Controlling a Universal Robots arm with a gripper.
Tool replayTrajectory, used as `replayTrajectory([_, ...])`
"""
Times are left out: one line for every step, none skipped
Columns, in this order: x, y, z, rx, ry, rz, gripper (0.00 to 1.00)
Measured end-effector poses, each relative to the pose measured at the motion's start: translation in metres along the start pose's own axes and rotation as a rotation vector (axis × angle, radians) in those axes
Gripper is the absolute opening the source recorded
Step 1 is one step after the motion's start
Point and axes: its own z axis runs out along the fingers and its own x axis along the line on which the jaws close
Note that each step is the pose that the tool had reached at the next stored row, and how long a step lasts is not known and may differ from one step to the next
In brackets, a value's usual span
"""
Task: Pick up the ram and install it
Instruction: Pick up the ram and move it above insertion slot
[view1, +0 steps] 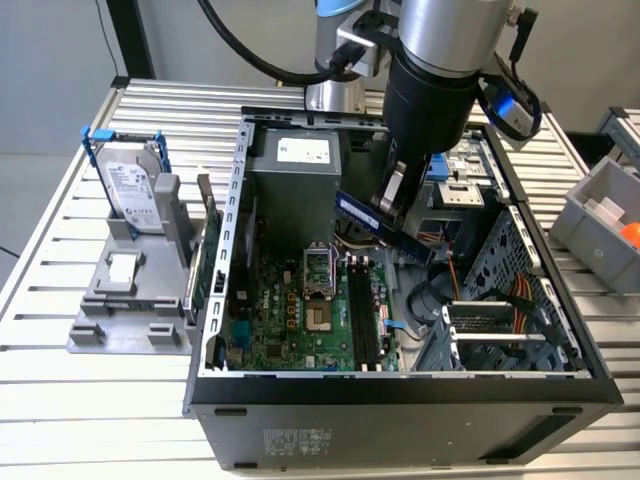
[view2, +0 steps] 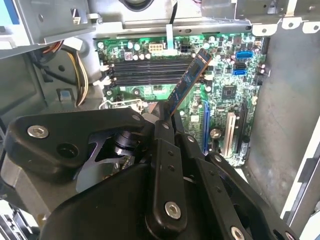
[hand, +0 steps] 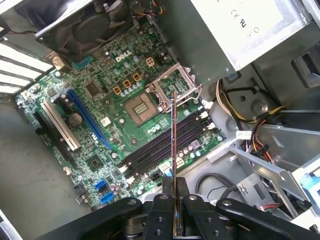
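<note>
My gripper (view1: 392, 207) was clamped on the ram (view1: 360, 212) near its middle, holding it tilted above the motherboard (view1: 290, 310), apart from the slots (view1: 362, 318). I judged the ram light, stiff and fragile, best gripped across its flat faces, away from the contact edge.

Gripper (hand: 175, 196) clamps ram (hand: 174, 145), seen edge-on; stick crosses in front of green motherboard's (hand: 107, 107) long black slots (hand: 150, 150).

Exterior looks down obliquely — wrist views share motherboard (view2: 220, 75) (hand: 112, 137).
</note>
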Motion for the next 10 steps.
replayTrajectory([0.0, 0.0, 0.0, 0.0004, 0.0, 0.01, 0.0])
replayTrajectory([0.0, 0.0, 0.0001, 0.0008, -0.0002, 0.021, 0.0])
replayTrajectory([0.0, 0.0, 0.0002, 0.0011, -0.0004, 0.033, 0.0])
replayTrajectory([0.0001, 0.0, 0.0003, 0.0014, -0.0005, 0.043, 0.0])
replayTrajectory([0.0001, 0.0, 0.0003, 0.0018, -0.0006, 0.052, 0.0])
replayTrajectory([0.0001, 0.0, 0.0003, 0.002, -0.0006, 0.058, 0.0])
replayTrajectory([0.0001, 0.0, 0.0004, 0.002, -0.0007, 0.061, 0.0])
replayTrajectory([0.0001, 0.0, 0.0003, 0.0021, -0.0007, 0.061, 0.0])
replayTrajectory([0.0, 0.0, 0.0003, 0.0021, -0.0007, 0.061, 0.0])
replayTrajectory([0.0001, 0.0, 0.0003, 0.0022, -0.0007, 0.061, 0.0])
